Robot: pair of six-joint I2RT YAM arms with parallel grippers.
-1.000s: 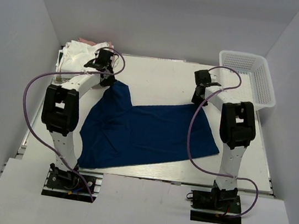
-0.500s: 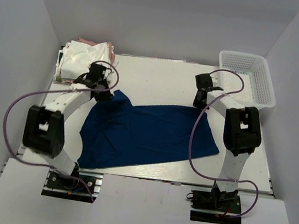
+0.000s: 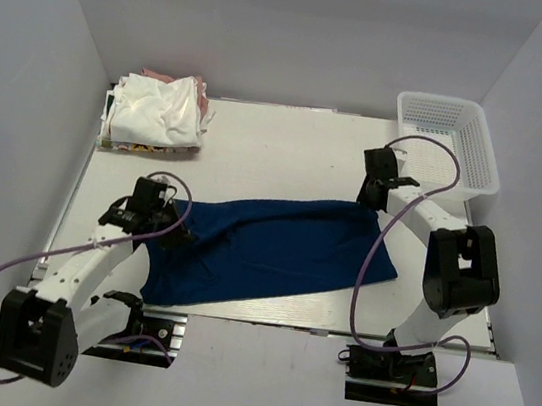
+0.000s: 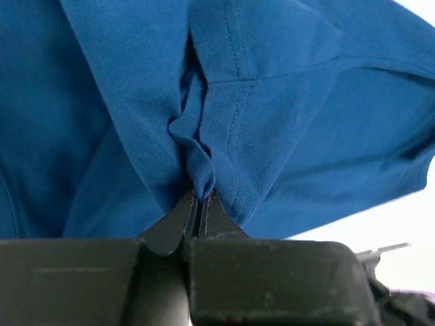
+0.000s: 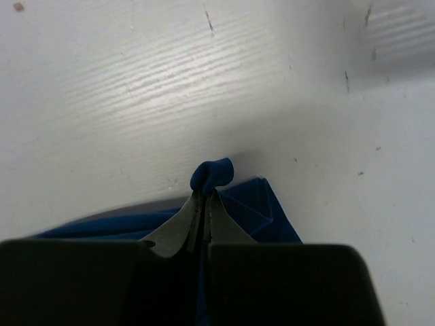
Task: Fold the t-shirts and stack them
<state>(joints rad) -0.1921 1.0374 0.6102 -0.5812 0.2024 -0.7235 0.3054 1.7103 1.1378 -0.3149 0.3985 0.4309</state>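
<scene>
Firmly, my left gripper (image 4: 199, 198) pinches a fold of the navy blue cloth t-shirt (image 3: 285, 245). My right gripper (image 5: 204, 197) clamps its corner.

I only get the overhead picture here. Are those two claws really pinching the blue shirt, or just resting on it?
Observer: Pinching. The left wrist camera shows the left gripper shut on a bunched fold of the navy t-shirt, next to a stitched seam.
Visitor: And the other claw?
Observer: The right gripper is shut too, and a small nub of the shirt pokes out past its fingertips.
Visitor: What's beyond that nub?
Observer: Bare white table, marked with a few scratches and specks.
</scene>
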